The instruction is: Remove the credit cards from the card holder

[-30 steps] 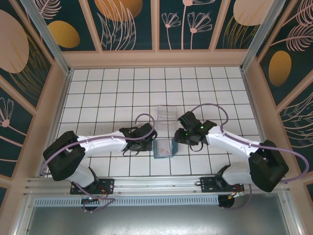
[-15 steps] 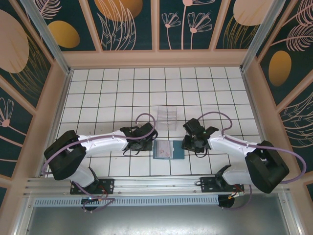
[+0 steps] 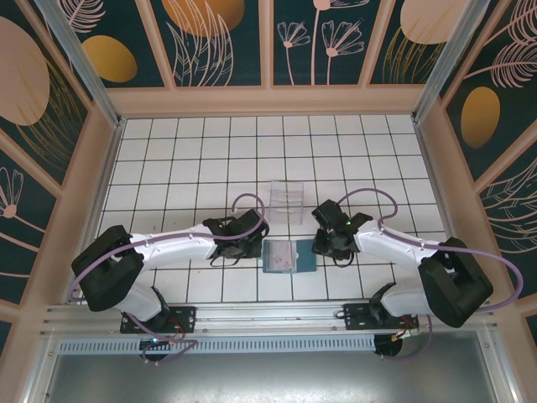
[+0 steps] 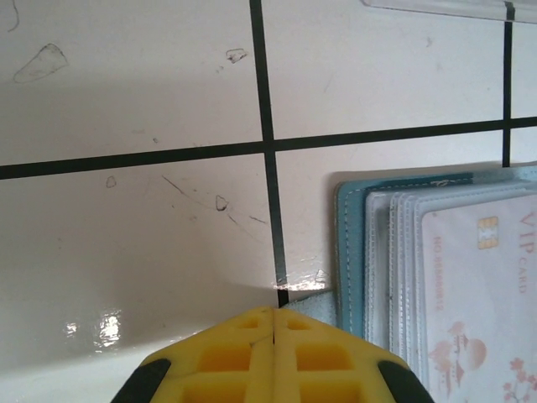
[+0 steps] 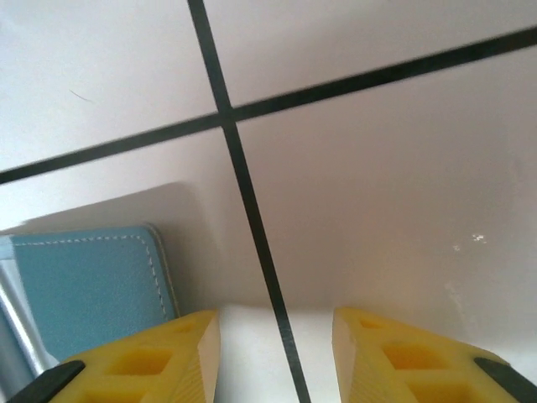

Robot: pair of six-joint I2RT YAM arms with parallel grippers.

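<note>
The teal-blue card holder (image 3: 289, 256) lies open on the white tiles between my two grippers. A pale whitish credit card (image 4: 482, 285) printed "VIP CARD" sits in its clear sleeves, and it also shows as a pale patch (image 3: 284, 256) from above. My left gripper (image 4: 274, 312) is shut, its yellow fingertips pressed together at the holder's left edge, beside a small grey tab (image 4: 317, 304). From above, the left gripper (image 3: 257, 244) touches that edge. My right gripper (image 5: 275, 323) is open over bare tile just right of the holder's teal flap (image 5: 84, 290). Its place from above (image 3: 324, 244) is at the holder's right edge.
A clear plastic tray (image 3: 287, 200) stands one tile behind the card holder; its edge (image 4: 445, 5) shows at the top of the left wrist view. Wooden walls (image 3: 101, 168) fence the tiled floor on three sides. Purple cables loop over both wrists.
The card holder has gone from folded to lying open and wider. My right gripper has moved off it to the right and down, its jaws a little narrower. The left gripper stayed put.
</note>
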